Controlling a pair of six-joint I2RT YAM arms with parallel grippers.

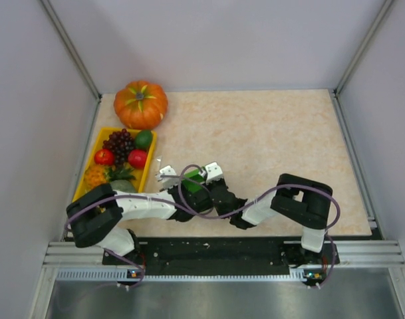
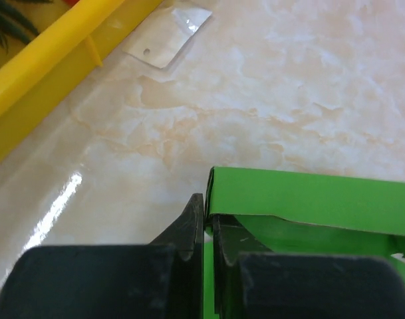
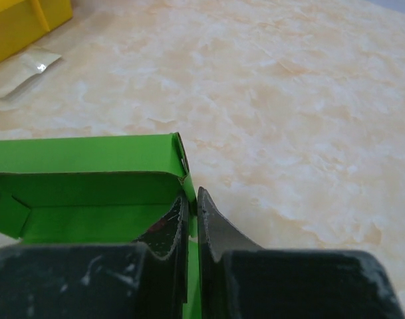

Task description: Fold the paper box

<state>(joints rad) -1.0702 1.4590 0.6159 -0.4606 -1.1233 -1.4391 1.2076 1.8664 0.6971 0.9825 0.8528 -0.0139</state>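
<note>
The paper box (image 1: pixel 194 181) is bright green card, partly folded up, sitting near the table's front centre between both grippers. In the left wrist view the box (image 2: pixel 308 199) has a standing far wall, and my left gripper (image 2: pixel 209 219) is shut on its left side wall. In the right wrist view the box (image 3: pixel 89 179) shows its open inside, and my right gripper (image 3: pixel 193 209) is shut on its right side wall. In the top view the left gripper (image 1: pixel 167 174) and right gripper (image 1: pixel 213 171) flank the box.
A yellow tray (image 1: pixel 86 174) of fruit lies at the left, an orange pumpkin (image 1: pixel 141 104) behind it. A small clear plastic packet (image 2: pixel 167 36) lies on the table by the tray, also in the right wrist view (image 3: pixel 19 74).
</note>
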